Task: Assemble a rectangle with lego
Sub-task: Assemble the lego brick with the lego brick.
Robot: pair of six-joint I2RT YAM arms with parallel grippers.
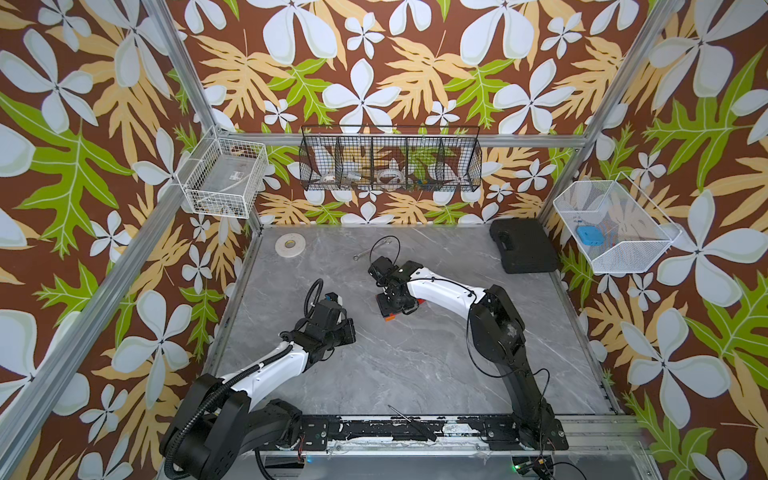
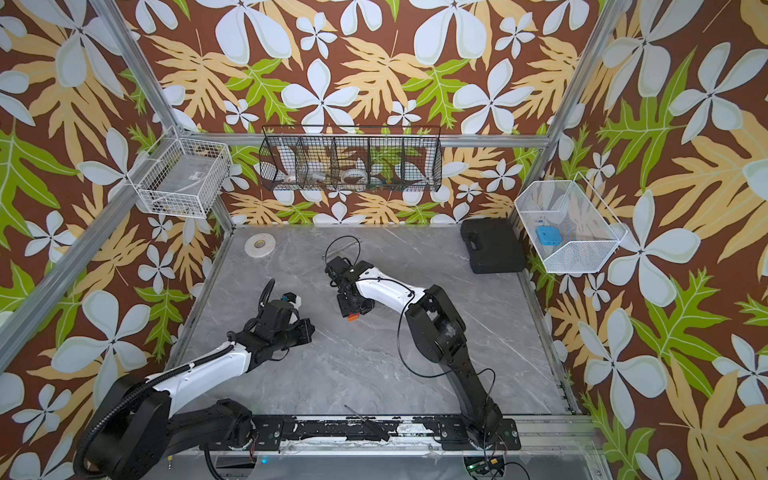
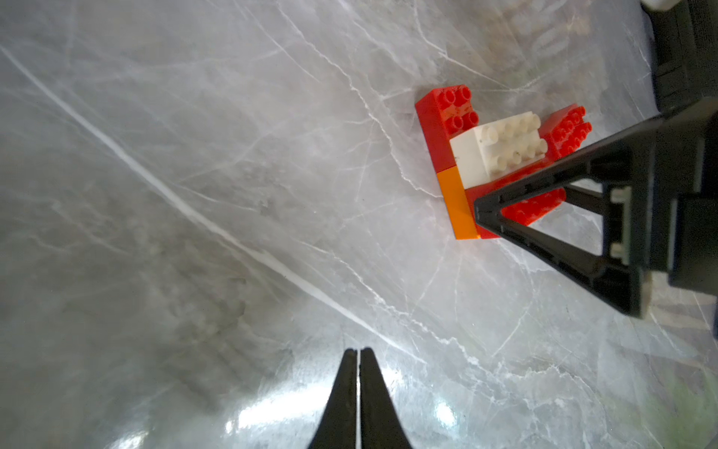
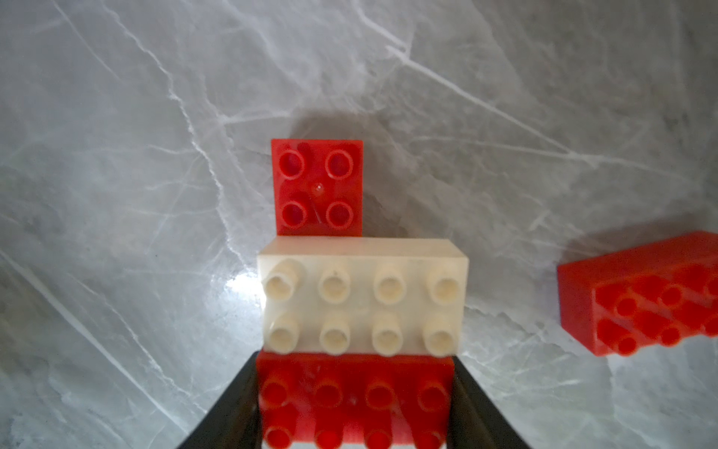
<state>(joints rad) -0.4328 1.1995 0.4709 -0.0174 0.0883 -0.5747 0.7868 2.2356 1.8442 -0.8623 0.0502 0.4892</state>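
Marble tabletop [image 4: 116,155], right jaws gripping — seemingly — red end of lego rectangle [image 4: 361,307], left jaws clenched, empty.

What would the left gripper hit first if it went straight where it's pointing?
Probably bare table: ahead of the shut left gripper its wrist view shows only marble. The lego bricks sit off to one side of that line, though depth is hard to judge.

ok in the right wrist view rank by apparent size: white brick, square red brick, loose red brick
1. white brick, close to camera
2. loose red brick, cut off by the frame, so rank unsure
3. square red brick, farther off
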